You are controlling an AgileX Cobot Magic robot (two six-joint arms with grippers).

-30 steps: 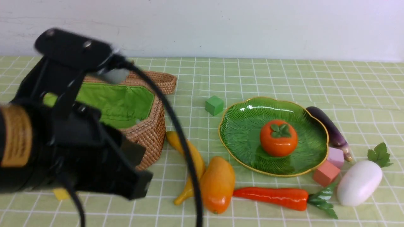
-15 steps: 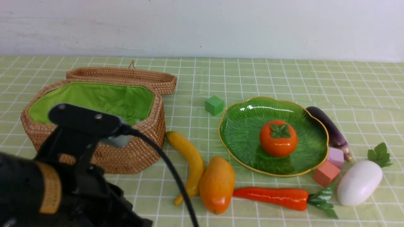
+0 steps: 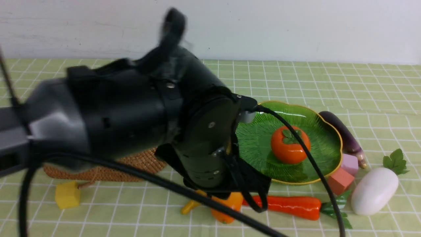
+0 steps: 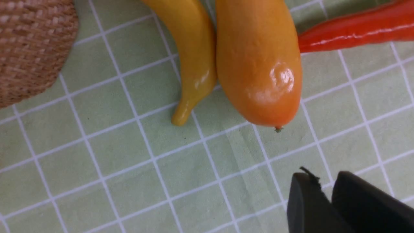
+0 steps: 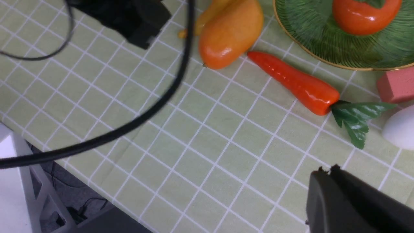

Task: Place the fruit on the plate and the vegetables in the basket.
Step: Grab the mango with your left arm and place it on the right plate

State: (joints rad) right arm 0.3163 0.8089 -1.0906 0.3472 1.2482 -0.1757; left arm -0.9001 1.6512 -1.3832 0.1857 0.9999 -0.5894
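The robot's left arm (image 3: 131, 108) fills the front view, blurred and dark, hiding most of the basket (image 3: 138, 164); only a strip of its wicker wall shows beneath the arm. In the left wrist view, the left gripper (image 4: 323, 181) hangs over the checked cloth (image 3: 296, 79) with its fingers slightly apart and nothing between them, near the blunt end of the mango (image 4: 258, 64). The banana (image 4: 194, 48) lies touching the mango's side, both on the cloth between basket and plate (image 3: 319, 118). The persimmon (image 3: 284, 148) sits alone in the middle of the plate. The carrot (image 5: 294, 82) lies in front of the plate, its tip reaching the mango, its leaves toward the radish (image 3: 375, 191). The eggplant (image 3: 342, 131) rests along the plate's right edge. Two pink blocks (image 3: 340, 181) sit between plate and radish, and a yellow block (image 3: 67, 195) lies in front of the basket. The right gripper (image 5: 327, 171), fingers closed and likewise empty, hovers above bare cloth on the near side of the carrot's leaves.
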